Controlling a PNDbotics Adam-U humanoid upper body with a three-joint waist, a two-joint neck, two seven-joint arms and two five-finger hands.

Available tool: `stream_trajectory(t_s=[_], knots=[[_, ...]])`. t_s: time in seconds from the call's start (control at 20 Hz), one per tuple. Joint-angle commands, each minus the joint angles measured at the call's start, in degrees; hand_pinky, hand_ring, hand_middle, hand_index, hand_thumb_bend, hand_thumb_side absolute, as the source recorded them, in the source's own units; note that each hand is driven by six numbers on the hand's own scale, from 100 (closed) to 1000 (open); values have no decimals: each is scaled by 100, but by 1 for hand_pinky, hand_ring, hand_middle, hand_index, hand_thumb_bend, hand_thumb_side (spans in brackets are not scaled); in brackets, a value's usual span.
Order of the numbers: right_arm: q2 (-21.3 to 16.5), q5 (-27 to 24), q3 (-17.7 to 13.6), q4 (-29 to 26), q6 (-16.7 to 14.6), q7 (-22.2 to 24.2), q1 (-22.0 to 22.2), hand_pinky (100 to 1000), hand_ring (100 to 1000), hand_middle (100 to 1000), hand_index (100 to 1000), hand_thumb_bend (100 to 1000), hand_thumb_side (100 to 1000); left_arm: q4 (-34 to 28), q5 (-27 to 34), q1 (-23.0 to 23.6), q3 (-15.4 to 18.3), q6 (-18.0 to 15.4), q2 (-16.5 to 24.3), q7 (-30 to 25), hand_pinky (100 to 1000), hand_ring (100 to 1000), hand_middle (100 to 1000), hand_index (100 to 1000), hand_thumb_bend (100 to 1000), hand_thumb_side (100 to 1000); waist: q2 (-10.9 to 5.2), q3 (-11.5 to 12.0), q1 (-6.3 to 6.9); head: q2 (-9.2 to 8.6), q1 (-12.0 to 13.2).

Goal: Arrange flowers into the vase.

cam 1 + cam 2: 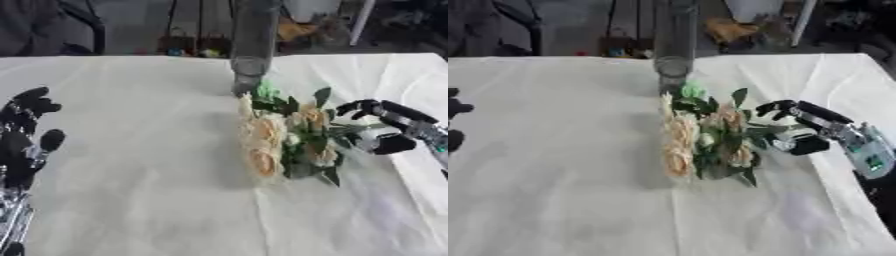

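Right hand (811, 131) at centre right, fingers open at flowers (289, 137) stems. Vase (252, 50) upright, top centre. Left hand (26, 135) idle, fingers relaxed, left edge, above desk (131, 200).

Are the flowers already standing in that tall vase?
No, the bunch of flowers lies on the white tablecloth in front of the vase, with the right hand at its stems.
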Motion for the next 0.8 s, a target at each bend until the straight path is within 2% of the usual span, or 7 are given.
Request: stream_trajectory(t_s=[0.05, 0.8], knots=[[-98, 111, -13, -6, -1035, 936, -55, 810, 943, 815, 944, 214, 251, -76, 4, -77, -7, -13, 109, -16, 924, 677, 760, 645, 1000, 497, -51, -6, 8, -24, -22], [-42, 828, -71, 150, -1182, 506, -88, 807, 954, 832, 946, 235, 188, -77, 4, -70, -9, -10, 105, -22, 924, 680, 761, 649, 1000, 496, -43, 12, 34, -29, -46]])
